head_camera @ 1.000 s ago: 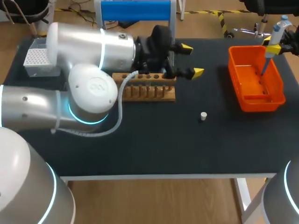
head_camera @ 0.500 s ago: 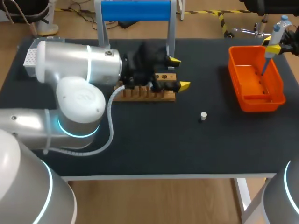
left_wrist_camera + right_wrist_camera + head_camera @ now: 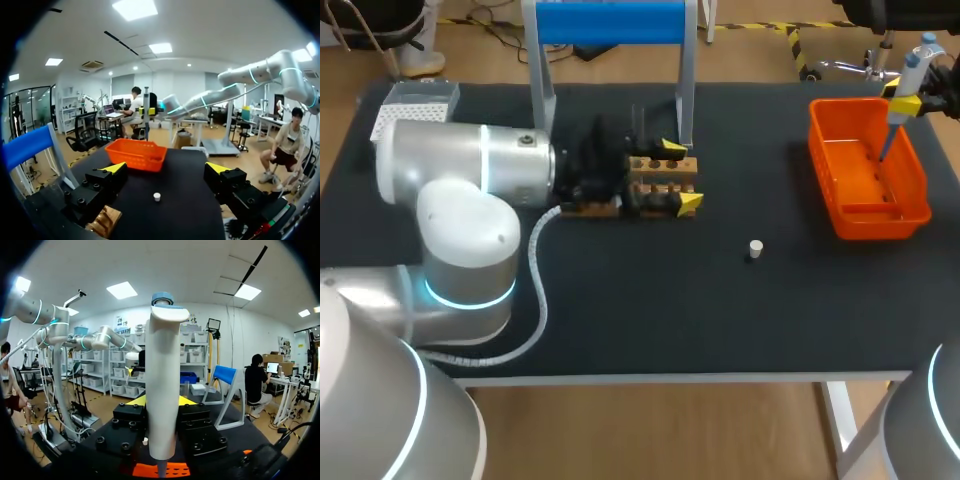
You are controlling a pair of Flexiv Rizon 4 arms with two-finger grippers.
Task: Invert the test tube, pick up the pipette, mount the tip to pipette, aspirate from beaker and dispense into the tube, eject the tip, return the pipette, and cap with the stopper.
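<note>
Right end effector (image 3: 910,102) clamps the pipette (image 3: 908,80) upright, tip down over the far-right bin (image 3: 910,215). Left end effector (image 3: 677,175), jaws apart, straddles the rack's (image 3: 665,166) right end. The stopper (image 3: 755,246) lies to its right and nearer, closer to the left arm.

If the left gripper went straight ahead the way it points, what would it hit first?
Probably the orange bin, straight ahead of the left gripper. The white stopper lies nearer but low on the table, so the gripper likely passes over it; depth is unclear.
</note>
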